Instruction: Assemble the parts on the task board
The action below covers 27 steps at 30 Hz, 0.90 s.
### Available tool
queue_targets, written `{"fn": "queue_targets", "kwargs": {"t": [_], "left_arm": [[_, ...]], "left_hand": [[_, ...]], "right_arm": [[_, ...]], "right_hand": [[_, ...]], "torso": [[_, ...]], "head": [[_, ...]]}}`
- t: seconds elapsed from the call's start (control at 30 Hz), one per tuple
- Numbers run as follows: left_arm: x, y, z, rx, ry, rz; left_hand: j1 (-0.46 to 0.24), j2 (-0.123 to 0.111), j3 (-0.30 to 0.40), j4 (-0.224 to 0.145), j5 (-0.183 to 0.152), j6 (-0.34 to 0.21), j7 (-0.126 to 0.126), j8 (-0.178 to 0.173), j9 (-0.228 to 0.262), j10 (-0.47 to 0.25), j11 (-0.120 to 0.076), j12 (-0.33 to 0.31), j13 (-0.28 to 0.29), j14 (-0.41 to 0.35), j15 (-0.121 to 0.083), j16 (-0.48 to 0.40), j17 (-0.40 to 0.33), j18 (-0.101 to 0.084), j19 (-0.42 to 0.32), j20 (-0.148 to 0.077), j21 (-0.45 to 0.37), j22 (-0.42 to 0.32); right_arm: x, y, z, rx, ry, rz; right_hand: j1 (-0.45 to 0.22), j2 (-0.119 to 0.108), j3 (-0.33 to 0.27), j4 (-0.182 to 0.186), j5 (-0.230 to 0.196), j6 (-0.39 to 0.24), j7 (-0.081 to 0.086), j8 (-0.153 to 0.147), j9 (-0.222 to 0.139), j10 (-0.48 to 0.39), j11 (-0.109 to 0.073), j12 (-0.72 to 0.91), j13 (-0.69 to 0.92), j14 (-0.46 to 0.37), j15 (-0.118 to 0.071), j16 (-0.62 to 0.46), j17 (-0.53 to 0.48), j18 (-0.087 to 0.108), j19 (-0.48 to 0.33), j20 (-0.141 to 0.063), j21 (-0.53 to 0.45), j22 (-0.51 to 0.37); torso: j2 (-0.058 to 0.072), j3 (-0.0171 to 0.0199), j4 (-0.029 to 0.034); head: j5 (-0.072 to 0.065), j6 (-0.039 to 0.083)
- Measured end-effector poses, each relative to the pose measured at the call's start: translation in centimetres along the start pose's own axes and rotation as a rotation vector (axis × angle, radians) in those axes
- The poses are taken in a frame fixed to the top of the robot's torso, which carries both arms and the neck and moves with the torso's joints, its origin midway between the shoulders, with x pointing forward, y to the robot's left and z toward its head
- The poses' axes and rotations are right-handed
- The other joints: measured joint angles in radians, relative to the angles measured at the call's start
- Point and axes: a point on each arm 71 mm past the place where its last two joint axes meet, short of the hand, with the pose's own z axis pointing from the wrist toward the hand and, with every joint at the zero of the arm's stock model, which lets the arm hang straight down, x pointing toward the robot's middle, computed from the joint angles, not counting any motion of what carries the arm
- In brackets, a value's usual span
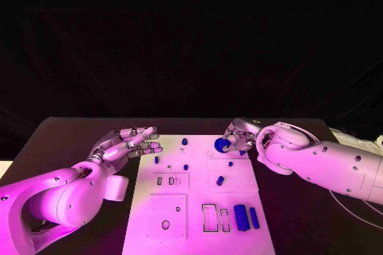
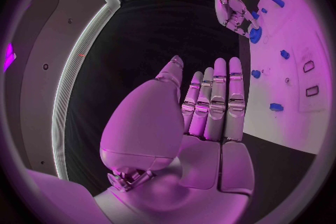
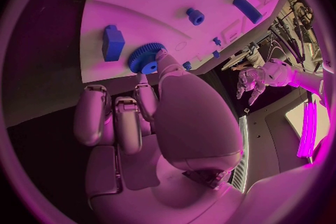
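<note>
Long blue blocks (image 1: 245, 217) are laid nearest on the task board (image 1: 151, 211); a blue gear (image 1: 222, 146) is pinched in the right hand (image 1: 238, 138) for mounting, while the left hand (image 1: 128, 146) is held spread, empty.

Two smooth white arms, rounded shells bulging at the joints, dotted with small dark screw holes. Left hand (image 1: 128, 144) and right hand (image 1: 238, 136) silver and many-fingered, fingers segmented with darker bands between the links. Broad, smooth, pale palm covers. Thin white cable trailing beside the right arm.
</note>
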Motion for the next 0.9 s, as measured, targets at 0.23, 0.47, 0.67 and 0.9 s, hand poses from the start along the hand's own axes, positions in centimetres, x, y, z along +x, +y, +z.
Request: {"fn": "queue_targets", "kwargs": {"t": [0.23, 0.47, 0.67, 0.9], "left_arm": [[0.0, 0.0, 0.0, -0.001, 0.001, 0.000], [0.0, 0.0, 0.0, -0.002, 0.002, -0.001], [0.0, 0.0, 0.0, -0.003, 0.002, -0.001], [0.0, 0.0, 0.0, -0.004, 0.003, -0.002]], "left_hand": [[0.000, 0.000, 0.000, 0.000, 0.000, 0.000, 0.000, 0.000, 0.000, 0.000, 0.000, 0.000, 0.000, 0.000, 0.000, 0.000, 0.000, 0.000, 0.000, 0.000, 0.000, 0.000], [0.000, 0.000, 0.000, 0.000, 0.000, 0.000, 0.000, 0.000, 0.000, 0.000, 0.000, 0.000, 0.000, 0.000, 0.000, 0.000, 0.000, 0.000, 0.000, 0.000, 0.000, 0.000], [0.000, 0.000, 0.000, 0.000, 0.000, 0.000, 0.000, 0.000, 0.000, 0.000, 0.000, 0.000, 0.000, 0.000, 0.000, 0.000, 0.000, 0.000, 0.000, 0.000, 0.000, 0.000], [0.000, 0.000, 0.000, 0.000, 0.000, 0.000, 0.000, 0.000, 0.000, 0.000, 0.000, 0.000, 0.000, 0.000, 0.000, 0.000, 0.000, 0.000, 0.000, 0.000, 0.000, 0.000]], "right_arm": [[0.0, 0.4, 0.1, -0.010, -0.007, -0.021], [0.0, 1.0, 0.1, -0.022, -0.019, -0.057], [0.2, 1.8, 0.0, -0.034, -0.042, -0.078], [0.0, 4.5, -0.8, -0.091, -0.097, -0.072]], "right_hand": [[0.011, 0.011, 0.053, -0.017, -0.054, 0.047, -0.011, 0.014, 0.001, 0.008, 0.008, 0.044, 0.036, 0.000, 0.000, 0.005, 0.000, 0.000, 0.009, -0.003, 0.008, 0.017], [0.014, 0.009, 0.078, -0.018, -0.062, 0.059, -0.008, 0.019, 0.003, 0.013, -0.001, 0.059, 0.037, -0.001, -0.006, 0.005, 0.000, -0.015, 0.014, -0.008, 0.017, 0.031], [0.012, 0.010, 0.103, -0.015, -0.043, 0.061, -0.007, 0.019, 0.003, 0.019, -0.014, 0.068, 0.037, 0.000, -0.008, 0.009, 0.000, -0.015, 0.022, -0.015, 0.028, 0.051], [-0.003, 0.006, 0.129, -0.016, -0.010, 0.061, -0.007, 0.019, 0.002, 0.029, -0.028, 0.078, 0.035, 0.000, -0.015, 0.009, 0.000, -0.015, 0.032, -0.018, 0.039, 0.075]], "torso": [[0.000, 0.0000, -0.0002], [0.000, 0.0001, 0.0000], [0.000, -0.0004, 0.0006], [0.000, -0.0011, 0.0018]], "head": [[-0.003, -0.002], [-0.003, -0.003], [-0.004, -0.002], [-0.001, 0.000]]}}
